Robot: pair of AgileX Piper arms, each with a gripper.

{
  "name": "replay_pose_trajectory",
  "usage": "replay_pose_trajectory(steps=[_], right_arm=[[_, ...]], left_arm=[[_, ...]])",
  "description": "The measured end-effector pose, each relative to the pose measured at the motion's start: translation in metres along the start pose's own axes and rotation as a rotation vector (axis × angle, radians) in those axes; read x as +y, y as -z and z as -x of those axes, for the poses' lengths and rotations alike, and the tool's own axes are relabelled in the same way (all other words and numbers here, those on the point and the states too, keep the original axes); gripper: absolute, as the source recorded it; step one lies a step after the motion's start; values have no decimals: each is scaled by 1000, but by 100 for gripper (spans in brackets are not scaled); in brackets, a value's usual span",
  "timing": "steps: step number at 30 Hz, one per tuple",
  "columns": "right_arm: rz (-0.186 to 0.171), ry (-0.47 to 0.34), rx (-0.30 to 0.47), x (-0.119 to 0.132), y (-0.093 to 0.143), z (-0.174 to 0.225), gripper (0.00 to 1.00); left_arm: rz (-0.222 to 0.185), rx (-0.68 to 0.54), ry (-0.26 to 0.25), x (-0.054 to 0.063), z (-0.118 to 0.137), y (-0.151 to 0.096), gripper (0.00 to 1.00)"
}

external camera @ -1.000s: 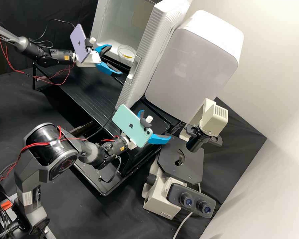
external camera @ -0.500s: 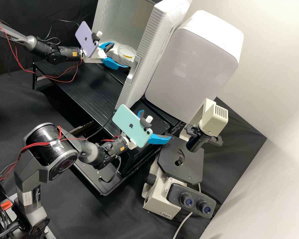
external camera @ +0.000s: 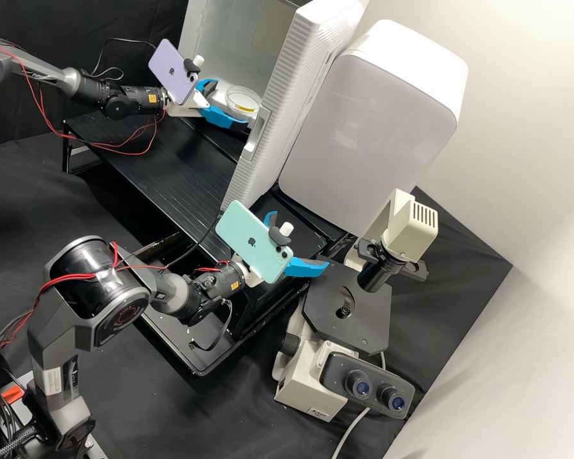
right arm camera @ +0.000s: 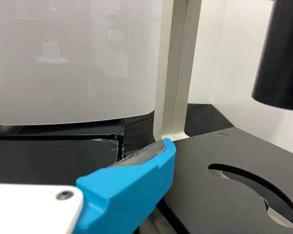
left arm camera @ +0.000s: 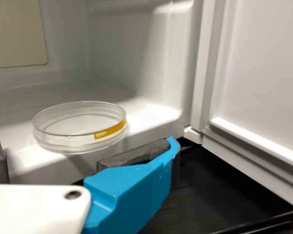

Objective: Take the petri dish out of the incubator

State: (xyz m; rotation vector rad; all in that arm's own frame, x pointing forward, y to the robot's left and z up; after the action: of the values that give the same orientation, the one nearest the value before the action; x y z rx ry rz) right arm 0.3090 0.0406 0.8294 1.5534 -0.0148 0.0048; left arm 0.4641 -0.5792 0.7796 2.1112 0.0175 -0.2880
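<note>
left gripper (external camera: 228, 105), fingers spread, sits at the incubator (external camera: 229, 38) mouth, petri dish (external camera: 242, 97) near its tips; right gripper (external camera: 303, 255), also spread, hangs beside the microscope stage (external camera: 357, 312).

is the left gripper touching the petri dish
Apart. In the left wrist view the left gripper has its open fingers just short of the petri dish.
</note>
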Motion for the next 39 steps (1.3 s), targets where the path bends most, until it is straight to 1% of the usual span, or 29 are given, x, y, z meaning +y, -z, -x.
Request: replay_pose_trajectory(steps=[2,3,7,9,18,23,25,28,35,39], right_arm=[[0,0,0,0,0,0,100],[0,0,0,0,0,0,100],[0,0,0,0,0,0,100],[0,0,0,0,0,0,100],[0,0,0,0,0,0,100],[0,0,0,0,0,0,100],[0,0,0,0,0,0,100],[0,0,0,0,0,0,100],[0,0,0,0,0,0,100],[0,0,0,0,0,0,100]], left_arm=[[17,6,-5,1,-1,0,100],[19,10,-9,3,-1,0,100],[16,16,-10,2,-4,1,100],[5,17,-7,0,-7,2,100],[5,16,-7,-2,-15,2,100],[6,12,-11,-1,-17,0,100],[9,16,-3,-3,-18,1,100],[-8,18,-1,-4,-19,1,100],[-6,18,-1,-4,-19,1,100],[-30,26,-6,-3,-22,2,100]])
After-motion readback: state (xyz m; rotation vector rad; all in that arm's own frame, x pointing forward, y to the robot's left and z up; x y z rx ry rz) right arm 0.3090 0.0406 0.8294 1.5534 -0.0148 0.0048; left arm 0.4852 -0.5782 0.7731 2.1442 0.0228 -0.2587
